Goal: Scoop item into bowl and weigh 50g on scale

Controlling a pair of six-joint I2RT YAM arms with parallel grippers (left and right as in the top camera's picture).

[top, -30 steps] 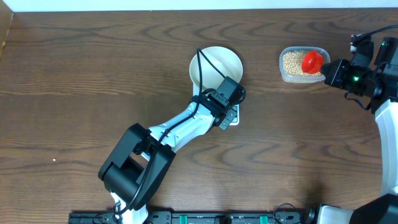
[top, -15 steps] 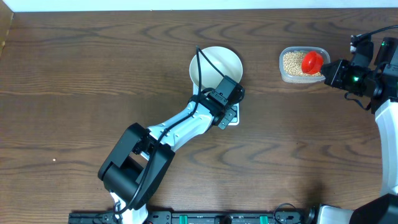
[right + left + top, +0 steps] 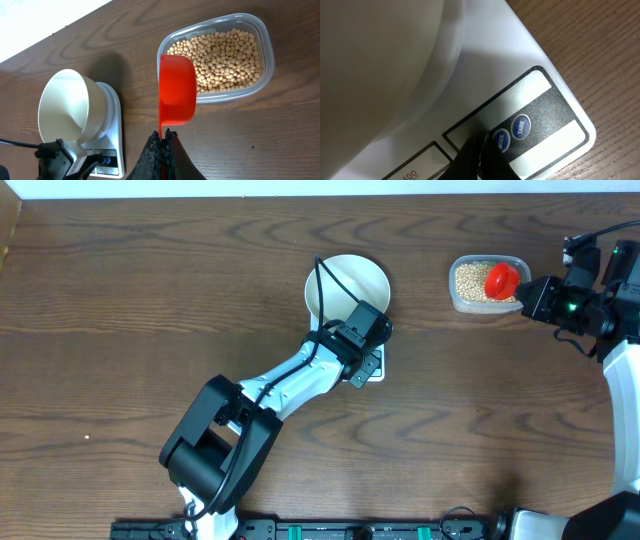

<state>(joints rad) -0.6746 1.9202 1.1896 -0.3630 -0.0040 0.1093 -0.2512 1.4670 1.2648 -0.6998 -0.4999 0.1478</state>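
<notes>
Overhead, the white bowl (image 3: 347, 285) sits empty on the scale (image 3: 374, 370) mid-worktop, nearer the far edge. The left jaws, pinched shut on nothing, have their tip at the MODE button (image 3: 500, 140). Toward the far right corner the beans (image 3: 469, 280) all lie in their clear tub (image 3: 455, 302), under the red scoop (image 3: 501, 278), which the right jaws clamp by its handle. Scooping and weighing look wholly ahead.

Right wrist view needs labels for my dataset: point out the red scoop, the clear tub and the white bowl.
red scoop (image 3: 176, 90), right wrist view, middle of its cup
clear tub (image 3: 268, 57), right wrist view, right-hand wall
white bowl (image 3: 70, 105), right wrist view, inner wall
</notes>
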